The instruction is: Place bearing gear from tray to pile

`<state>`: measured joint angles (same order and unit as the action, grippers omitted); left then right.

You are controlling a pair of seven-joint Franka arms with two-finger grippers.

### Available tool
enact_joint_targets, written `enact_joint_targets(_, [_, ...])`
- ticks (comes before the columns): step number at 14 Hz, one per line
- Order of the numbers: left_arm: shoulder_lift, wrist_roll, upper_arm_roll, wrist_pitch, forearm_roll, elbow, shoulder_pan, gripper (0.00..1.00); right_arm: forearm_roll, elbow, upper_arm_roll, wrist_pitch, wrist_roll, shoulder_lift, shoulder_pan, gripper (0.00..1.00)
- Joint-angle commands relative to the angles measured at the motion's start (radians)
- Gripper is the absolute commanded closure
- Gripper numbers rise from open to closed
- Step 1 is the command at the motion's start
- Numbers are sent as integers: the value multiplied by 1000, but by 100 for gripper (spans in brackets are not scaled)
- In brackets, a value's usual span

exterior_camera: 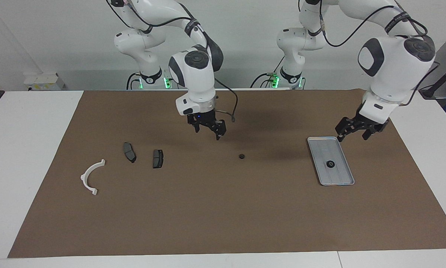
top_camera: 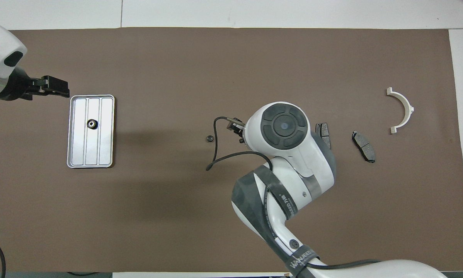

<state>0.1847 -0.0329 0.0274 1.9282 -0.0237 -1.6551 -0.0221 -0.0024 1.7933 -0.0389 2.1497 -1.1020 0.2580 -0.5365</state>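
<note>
Robotics laboratory bench: two white arms (exterior_camera: 195, 70) are standing at a white table (exterior_camera: 29, 123) that is carrying a brown mat (exterior_camera: 223, 208), against a bare pale wall (exterior_camera: 59, 37); green indicator lights (exterior_camera: 166, 82) are glowing at the bases.

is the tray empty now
No, one small dark bearing gear still sits in the tray, while another lies on the brown mat.

One small black bearing gear (exterior_camera: 330, 164) lies in my silver tray (exterior_camera: 338, 178); another gear (exterior_camera: 241, 156) lies on the mat, well apart from the pile (exterior_camera: 128, 162).
</note>
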Motion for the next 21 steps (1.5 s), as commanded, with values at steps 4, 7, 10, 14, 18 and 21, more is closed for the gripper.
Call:
enact_joint_targets(4, [27,-117,-12,268,-10,-219,73,4,-92,-371,10,-106,-241,341,-125,0])
enact_joint_targets(7, [84,-114,-12,365,-10,-245,62,5,-103,-452,8,-113,-257,429,-126,1])
enact_joint_targets(10, [108,-104,-14,412,-10,-274,54,6,-106,-465,10,-93,-259,480,-157,3])
enact_joint_targets(14, [124,-64,-12,511,-12,-339,5,7,-105,-459,8,-76,-259,489,-161,8])
enact_joint_targets(18, [119,-62,-12,511,-12,-362,5,8,-122,-459,8,-56,-256,492,-139,22])
enact_joint_targets(21, [113,-67,-12,509,-12,-376,8,8,-119,-451,8,-2,-259,492,-138,34])
